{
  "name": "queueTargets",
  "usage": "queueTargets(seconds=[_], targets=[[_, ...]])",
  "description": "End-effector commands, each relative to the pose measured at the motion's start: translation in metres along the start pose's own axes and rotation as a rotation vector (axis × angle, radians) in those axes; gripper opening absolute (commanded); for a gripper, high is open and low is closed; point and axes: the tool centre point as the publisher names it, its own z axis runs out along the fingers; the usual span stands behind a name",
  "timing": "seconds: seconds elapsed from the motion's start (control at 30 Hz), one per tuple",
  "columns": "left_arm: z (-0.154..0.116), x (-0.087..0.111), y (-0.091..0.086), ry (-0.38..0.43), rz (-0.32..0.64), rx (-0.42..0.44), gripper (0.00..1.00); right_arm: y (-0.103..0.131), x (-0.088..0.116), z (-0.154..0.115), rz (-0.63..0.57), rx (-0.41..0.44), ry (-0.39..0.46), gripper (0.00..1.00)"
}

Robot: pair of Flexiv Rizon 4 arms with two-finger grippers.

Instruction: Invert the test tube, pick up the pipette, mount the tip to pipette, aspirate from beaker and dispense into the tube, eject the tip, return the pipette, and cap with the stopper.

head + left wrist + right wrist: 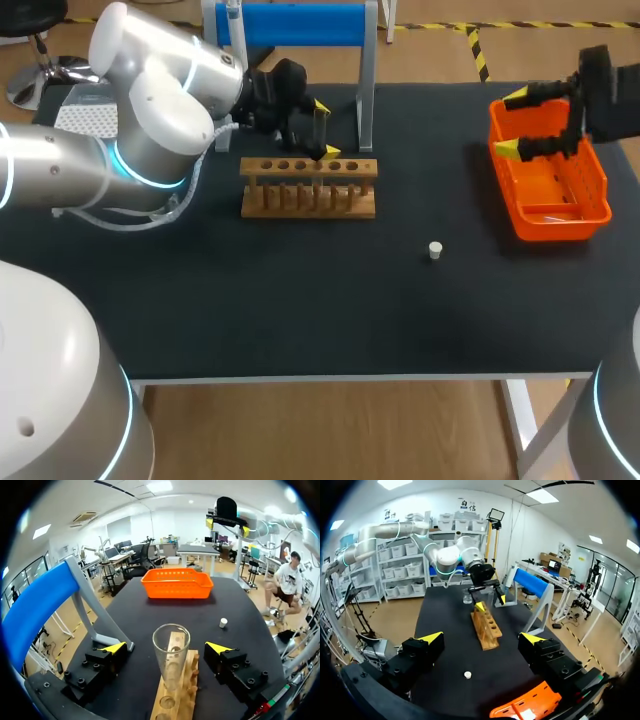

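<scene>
Leftmost, my left arm comes in over the back of the table, a flat surface covered in matte black. The left gripper hangs above the wooden rack with its fingers spread wide. In the left wrist view the test tube, clear glass with a round open mouth facing up, stands upright in the rack between the two yellow tips. There is a gap on each side, so neither finger touches it. It sits toward the rack's right half, though I cannot tell which hole. The rack is a pale wood block with a single row of round holes along its top. Just behind it stands a grey frame carrying a blue bar, close to the table's back edge. A wide band of black table lies between the rack and the front edge.

Further right, the stopper, small, white and stubby, stands alone, well apart from both rack and basket. The orange plastic basket, rectangular with slotted walls, sits near the right edge. Something pale and slim lies inside; I cannot tell what. The right gripper hovers over the basket's back-left rim, fingers wide apart and holding nothing.
</scene>
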Motion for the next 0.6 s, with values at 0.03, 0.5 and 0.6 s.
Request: queueTargets(seconds=[0.03,0.5,0.6], targets=[[0.0,-0.001,0.0,0.002,-0.001,-0.003,1.0,-0.013,0.025,-0.001,0.014,0.011,-0.026,1.0],[0.0,-0.001,0.0,0.002,-0.001,-0.003,1.0,-0.083,0.076,0.023,0.036,0.095,-0.028,1.0],[0.0,-0.001,0.0,0.002,-0.001,-0.003,1.0,-0.1,0.082,0.033,0.059,0.125,-0.026,1.0]])
